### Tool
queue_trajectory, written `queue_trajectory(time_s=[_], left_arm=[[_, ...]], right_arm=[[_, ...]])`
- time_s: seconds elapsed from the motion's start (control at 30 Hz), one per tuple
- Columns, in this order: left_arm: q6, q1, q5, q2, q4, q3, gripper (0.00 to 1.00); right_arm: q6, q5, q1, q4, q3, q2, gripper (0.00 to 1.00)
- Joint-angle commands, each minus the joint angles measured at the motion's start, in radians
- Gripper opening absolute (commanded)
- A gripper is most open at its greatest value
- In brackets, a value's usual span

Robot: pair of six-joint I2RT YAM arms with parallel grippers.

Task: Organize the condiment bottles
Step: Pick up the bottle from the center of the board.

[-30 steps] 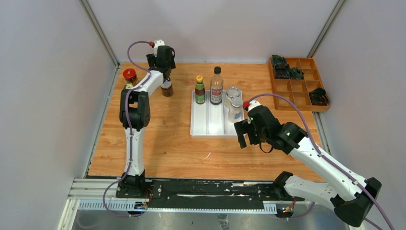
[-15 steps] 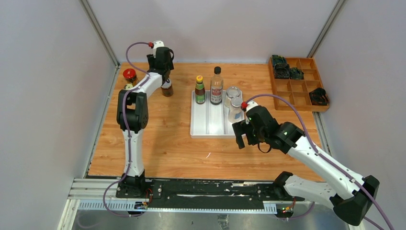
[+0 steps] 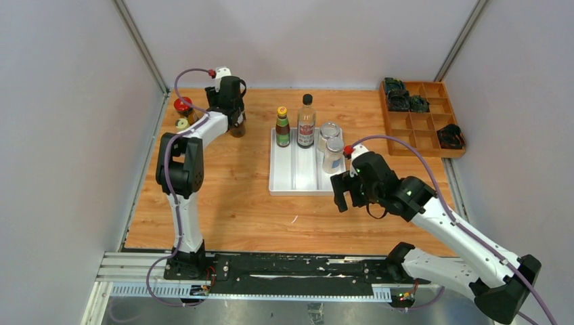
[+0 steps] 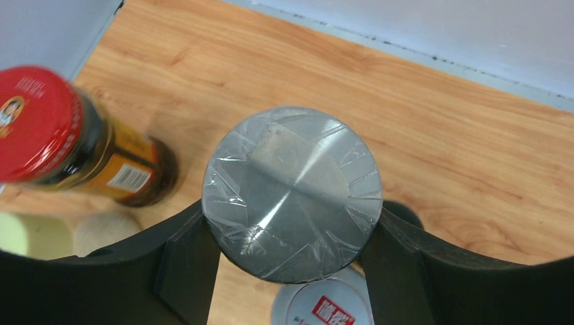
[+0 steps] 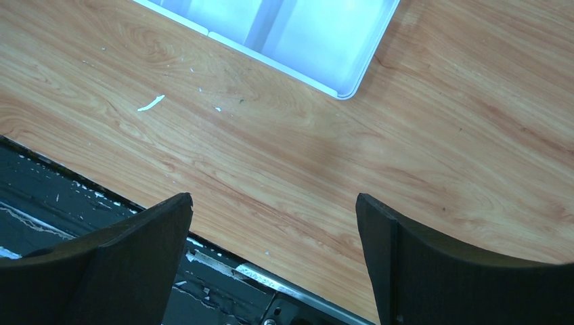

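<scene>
Wooden counter [image 3: 223,210], far-left corner: left hand [image 3: 232,115] clamped on upright silver-lidded jar [image 4: 292,193]. White plastic tray [image 3: 294,177] lies to its right. Right hand [image 5: 272,210] open, empty, nearer tray.

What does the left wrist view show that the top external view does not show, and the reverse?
Only the left wrist view shows the top of the silver-lidded jar, covered with crinkled film, with the left hand closed on its sides. Only the top external view shows the white tray, the tall dark bottle in it, the wooden box and the open right hand. Both show the red-lidded jar on the table.
</scene>
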Motion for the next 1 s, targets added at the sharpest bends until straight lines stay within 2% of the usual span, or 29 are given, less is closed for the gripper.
queue_trajectory(time_s=[0.0,0.37,0.57,0.77,0.97], left_arm=[[-0.041,-0.003,-0.084,-0.096,0.036,-0.092,0.55],[-0.101,-0.005,-0.117,-0.310,0.040,-0.317,0.53],[-0.173,-0.035,-0.125,-0.478,-0.007,-0.511,0.53],[-0.199,-0.138,-0.099,-0.638,-0.022,-0.686,0.52],[-0.168,-0.321,-0.115,-0.757,-0.127,-0.729,0.52]], right_arm=[[0.005,-0.022,-0.003,-0.012,-0.020,-0.035,0.97],[0.028,-0.056,-0.002,-0.017,-0.025,-0.089,0.96],[0.033,-0.066,-0.002,-0.017,-0.010,-0.101,0.96],[0.035,-0.076,-0.003,-0.016,0.008,-0.110,0.96],[0.037,-0.081,-0.003,-0.021,0.029,-0.132,0.96]])
